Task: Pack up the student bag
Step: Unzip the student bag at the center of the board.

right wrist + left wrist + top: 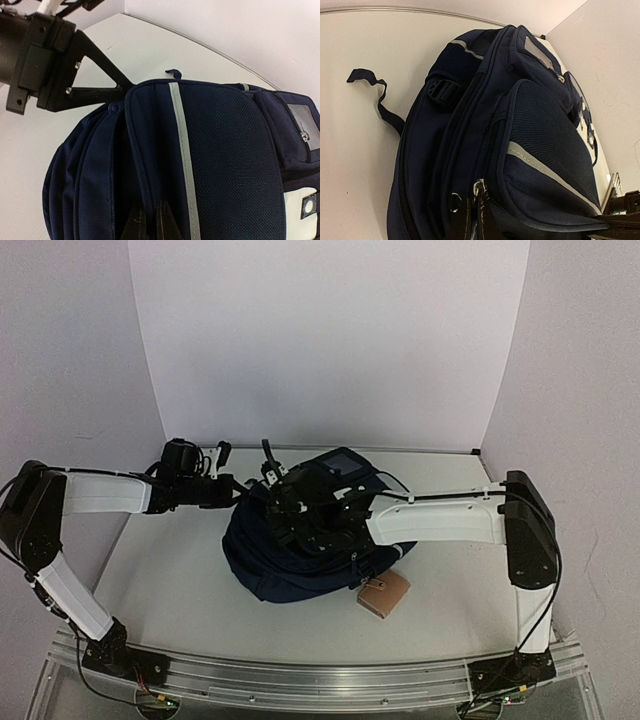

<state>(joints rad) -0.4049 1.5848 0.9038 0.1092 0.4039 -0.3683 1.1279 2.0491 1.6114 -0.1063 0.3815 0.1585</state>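
left jaws and right jaws both clenched, seemingly pinching the student bag (282,576).

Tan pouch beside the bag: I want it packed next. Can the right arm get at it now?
Likely yes, once freed: the pouch lies in the open beside the right arm, but its jaws are shut on the bag.

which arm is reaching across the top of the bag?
The right arm: its white forearm and wrist extend over the navy backpack from the right side. The left arm ends at the backpack's left edge, not over it.
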